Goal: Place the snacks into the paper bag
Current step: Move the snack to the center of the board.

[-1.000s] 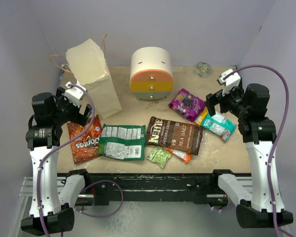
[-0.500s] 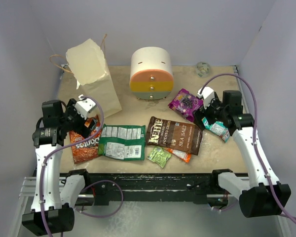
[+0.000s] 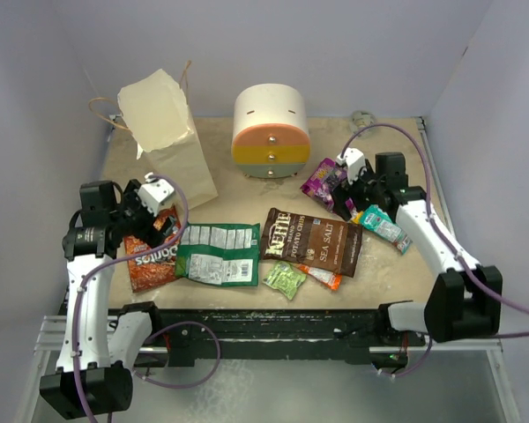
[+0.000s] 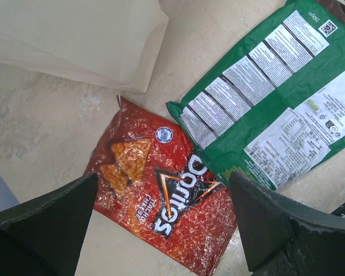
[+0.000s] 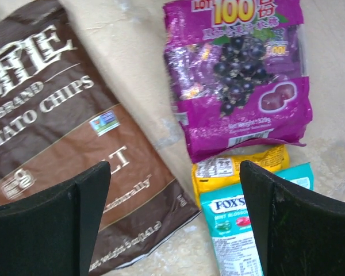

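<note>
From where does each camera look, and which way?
Top external: above, behind the arms, looking down at the table; both arms show.
Left wrist: on the left arm, facing down at the Doritos packet; its fingers show.
Right wrist: on the right arm, facing down at the purple packet; its fingers show.
Shared: top external and left wrist both show the Doritos packet.

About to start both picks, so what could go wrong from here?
Right gripper hangs open where purple packet, yellow packet and teal packet meet: it may pinch two. Doritos touches the green packet, so a lift by the left gripper could drag it. The bag shows an open mouth.
</note>
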Tool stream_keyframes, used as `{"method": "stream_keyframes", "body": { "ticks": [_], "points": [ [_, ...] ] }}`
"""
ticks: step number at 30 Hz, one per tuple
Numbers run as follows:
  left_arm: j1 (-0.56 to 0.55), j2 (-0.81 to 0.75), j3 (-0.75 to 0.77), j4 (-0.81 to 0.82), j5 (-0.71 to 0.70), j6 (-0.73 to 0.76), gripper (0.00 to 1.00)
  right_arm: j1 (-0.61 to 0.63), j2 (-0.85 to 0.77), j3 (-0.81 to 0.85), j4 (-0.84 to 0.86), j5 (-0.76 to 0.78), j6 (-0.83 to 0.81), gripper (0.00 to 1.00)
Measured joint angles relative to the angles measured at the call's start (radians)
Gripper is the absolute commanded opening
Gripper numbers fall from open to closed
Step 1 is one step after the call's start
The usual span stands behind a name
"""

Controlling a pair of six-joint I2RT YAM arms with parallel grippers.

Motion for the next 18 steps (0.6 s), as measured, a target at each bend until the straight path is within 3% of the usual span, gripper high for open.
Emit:
{"method": "stream_keyframes", "body": {
  "ticks": [6, 18],
  "points": [
    [-0.005, 0.015, 0.0, 0.041, 0.006, -0.019, 0.99, 0.005, 0.168, 0.084, 0.048, 0.074, -0.025, 0.91],
    [-0.043, 0.042, 0.0, 0.075, 0.01, -0.044, 0.99, 0.096, 0.312, 0.09, 0.096, 0.273, -0.182, 0.83]
  ]
}}
